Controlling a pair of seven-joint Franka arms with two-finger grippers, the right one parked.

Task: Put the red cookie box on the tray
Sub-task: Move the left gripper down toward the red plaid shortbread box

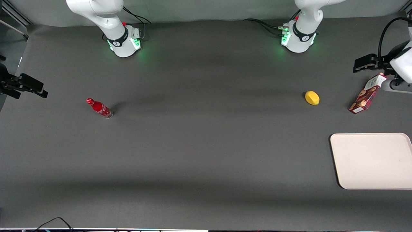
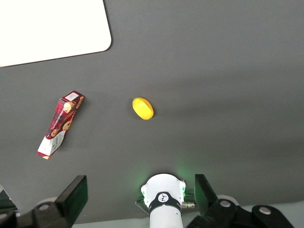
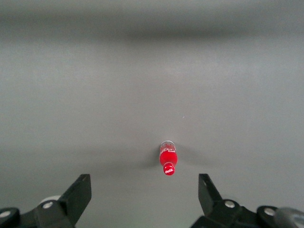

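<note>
The red cookie box [image 1: 366, 95] is on the dark table toward the working arm's end, a white end pointing away from the front camera. It also shows in the left wrist view [image 2: 61, 122]. The beige tray [image 1: 370, 161] lies flat, nearer to the front camera than the box, and nothing is on it; a corner of it shows in the left wrist view [image 2: 47, 28]. My left gripper [image 1: 364, 65] hangs open and empty high above the table, a little farther from the front camera than the box. Its fingers [image 2: 75, 195] stand wide apart around nothing.
A yellow lemon [image 1: 312, 98] lies beside the box, toward the table's middle, and shows in the left wrist view [image 2: 142, 108]. A red bottle [image 1: 99, 108] stands toward the parked arm's end. The working arm's base [image 1: 297, 38] stands at the table's back edge.
</note>
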